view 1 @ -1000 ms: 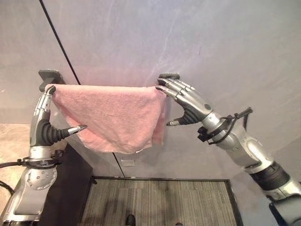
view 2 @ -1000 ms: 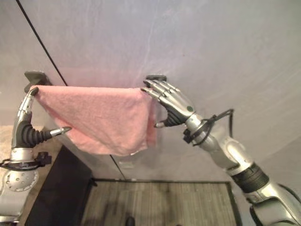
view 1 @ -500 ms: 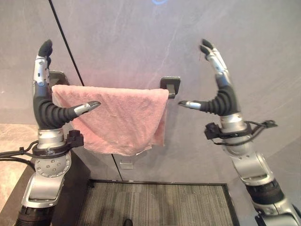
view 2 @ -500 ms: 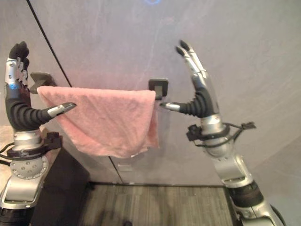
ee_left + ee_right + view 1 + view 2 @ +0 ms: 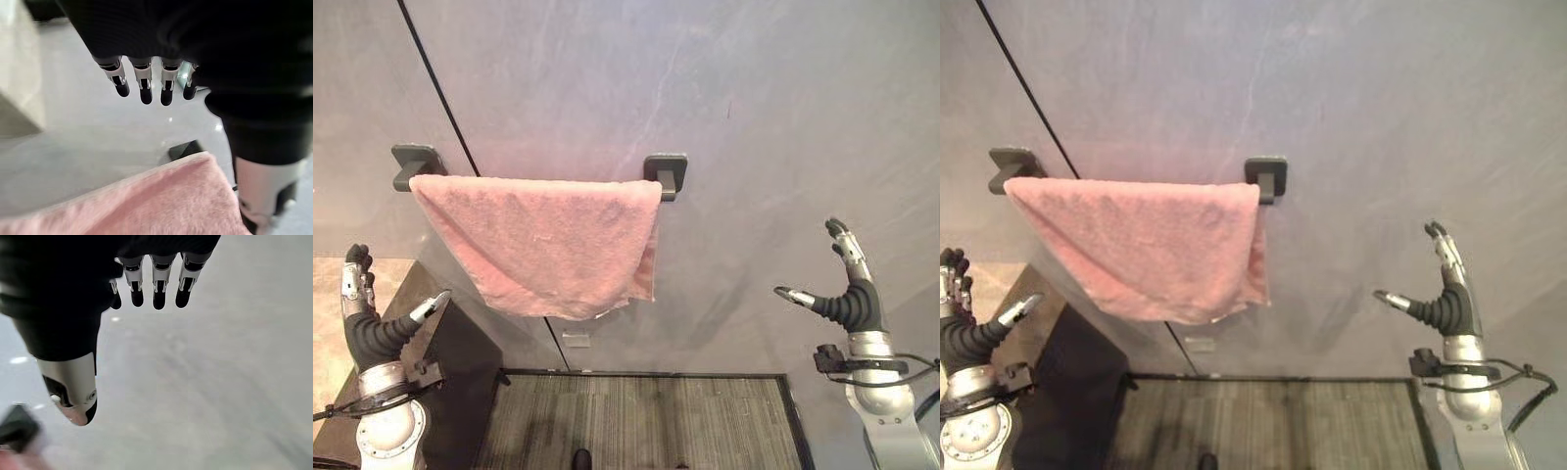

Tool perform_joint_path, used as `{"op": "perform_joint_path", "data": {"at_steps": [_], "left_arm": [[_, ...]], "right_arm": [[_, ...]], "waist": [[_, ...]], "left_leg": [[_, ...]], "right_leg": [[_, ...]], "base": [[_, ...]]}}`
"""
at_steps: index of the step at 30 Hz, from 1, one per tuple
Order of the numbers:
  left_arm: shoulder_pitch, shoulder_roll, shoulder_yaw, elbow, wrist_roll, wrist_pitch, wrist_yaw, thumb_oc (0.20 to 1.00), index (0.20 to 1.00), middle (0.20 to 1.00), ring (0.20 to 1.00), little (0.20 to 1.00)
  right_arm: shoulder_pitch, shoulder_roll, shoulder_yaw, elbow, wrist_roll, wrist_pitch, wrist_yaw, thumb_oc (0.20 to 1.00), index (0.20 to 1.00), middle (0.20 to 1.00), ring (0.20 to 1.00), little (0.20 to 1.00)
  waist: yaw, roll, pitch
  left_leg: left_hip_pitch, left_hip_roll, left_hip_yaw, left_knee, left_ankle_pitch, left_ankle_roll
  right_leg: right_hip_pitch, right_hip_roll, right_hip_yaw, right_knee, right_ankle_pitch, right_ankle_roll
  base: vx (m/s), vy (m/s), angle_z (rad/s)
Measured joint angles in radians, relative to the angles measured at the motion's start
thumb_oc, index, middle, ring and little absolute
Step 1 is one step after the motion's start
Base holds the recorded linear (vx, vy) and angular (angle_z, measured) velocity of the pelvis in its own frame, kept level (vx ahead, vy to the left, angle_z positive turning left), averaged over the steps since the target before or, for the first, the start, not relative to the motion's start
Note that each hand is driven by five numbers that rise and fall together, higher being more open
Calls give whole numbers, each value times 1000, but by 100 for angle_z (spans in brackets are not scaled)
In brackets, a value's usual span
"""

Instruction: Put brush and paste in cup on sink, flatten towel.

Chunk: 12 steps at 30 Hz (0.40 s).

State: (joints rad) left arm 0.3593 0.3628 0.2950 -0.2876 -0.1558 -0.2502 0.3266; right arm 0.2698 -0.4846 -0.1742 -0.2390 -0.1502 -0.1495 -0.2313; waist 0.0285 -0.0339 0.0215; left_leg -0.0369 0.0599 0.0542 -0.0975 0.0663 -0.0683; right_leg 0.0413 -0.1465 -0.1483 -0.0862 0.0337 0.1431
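Hands come first, nearest the camera: the left hand [image 5: 374, 328] hangs low at the left edge beside a dark cabinet [image 5: 460, 392], its fingers straight and spread, thumb out, holding nothing. The right hand [image 5: 847, 294] is low at the right, fingers upright and relaxed, thumb stretched sideways, likewise empty. Both are well apart from the towel. In each wrist view the fingers point straight out with no object between them and the thumb.

Beyond the hands, a striped mat [image 5: 646, 421] lies on the floor at the foot of the grey wall [image 5: 754, 98].

Farthest, the pink towel [image 5: 543, 235] hangs over a rail between two dark brackets [image 5: 668, 173], the left one [image 5: 416, 162] just at the towel's upper corner. Along the top the cloth lies spread from bracket to bracket with no bunching, though its lower edge slants, hanging longer toward the right, with a folded layer showing at the right side.

Judging by this, the towel part looks done or nearly so. Brush, paste, cup and sink cannot be judged from here, so that half of the task is left open.
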Motion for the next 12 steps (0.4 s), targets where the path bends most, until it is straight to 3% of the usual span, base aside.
{"op": "perform_joint_path", "data": {"at_steps": [4,7,9,11,12], "left_arm": [[7,6,-119,126,-23,3,-40,1000,1000,1000,1000,1000],[-16,1,-259,438,-41,23,-82,1000,1000,1000,1000,1000],[-23,1,-319,597,-38,98,-119,1000,1000,1000,1000,1000],[-6,-17,-319,653,-30,105,-139,1000,1000,1000,1000,1000],[-48,-51,-324,812,-34,123,-154,1000,1000,1000,1000,1000]], "right_arm": [[-4,10,62,170,24,7,14,1000,1000,1000,1000,1000],[-33,21,187,458,80,19,44,1000,1000,1000,1000,1000],[-64,40,265,637,134,60,86,1000,1000,1000,1000,1000],[-65,54,329,759,167,78,123,1000,1000,1000,1000,1000],[-73,98,361,887,213,107,157,1000,1000,1000,1000,1000]], "waist": [[-5,3,1],[-15,10,5],[-16,11,8],[-14,4,16],[-13,3,15]], "left_leg": [[0,-2,-14,0,7,-2],[1,1,-18,1,8,-3],[0,3,-20,4,8,-3],[0,6,-20,4,9,-5],[2,6,-24,4,10,-6]], "right_leg": [[9,3,-14,0,-2,0],[11,4,-22,0,-2,0],[8,4,-23,0,-4,-2],[7,7,-25,0,-4,-4],[12,6,-28,0,-6,-5]], "base": [[-59,-26,10],[-55,-21,6],[0,0,0],[-4,-11,2],[-10,-20,8]]}}
